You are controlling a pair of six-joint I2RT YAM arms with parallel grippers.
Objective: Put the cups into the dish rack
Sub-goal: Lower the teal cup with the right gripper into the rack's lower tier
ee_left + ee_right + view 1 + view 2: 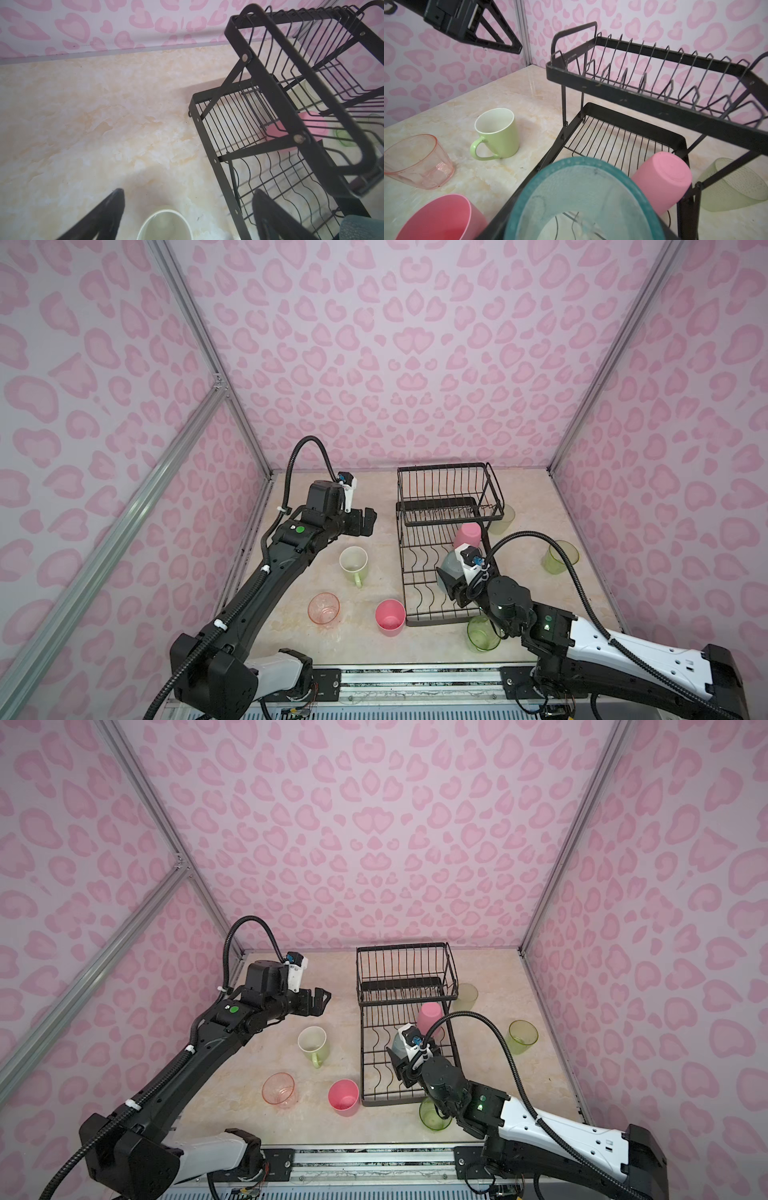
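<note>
Because the task is to fill the large black wire two-tier dish rack (440,502), which runs from the back edge of the pale marbled counter (382,572) nearly to its front edge, right of the middle, the right pincer (446,583) is clamped on a frosted teal plastic tumbler (451,566). It holds the tumbler tipped over the wavy slots of the rack's lower tray. The tumbler's mouth faces the wrist camera, a tilt that probably readies it to go in mouth-down for draining. Just beyond it, an opaque pink plastic tumbler (467,533) already leans upside down in that tray, below the near rim of the raised basket.

The left pincer (370,522) hovers left of the rack with its jaws spread wide and empty. A pale-green ceramic handled mug (353,564) stands upright just below and in front of it, so it is likely the next pick.

Near the front edge stand a clear pink glass (324,609) and a second opaque pink tumbler (390,616), both mouth-up. A clear green glass (482,632) sits by the rack's front right corner, partly under the right arm. A second clear green glass (561,558) stands toward the right edge. A frosted pale-green tumbler (503,518) lies on its side beside the rack's far right — probably an awkward grasp.
</note>
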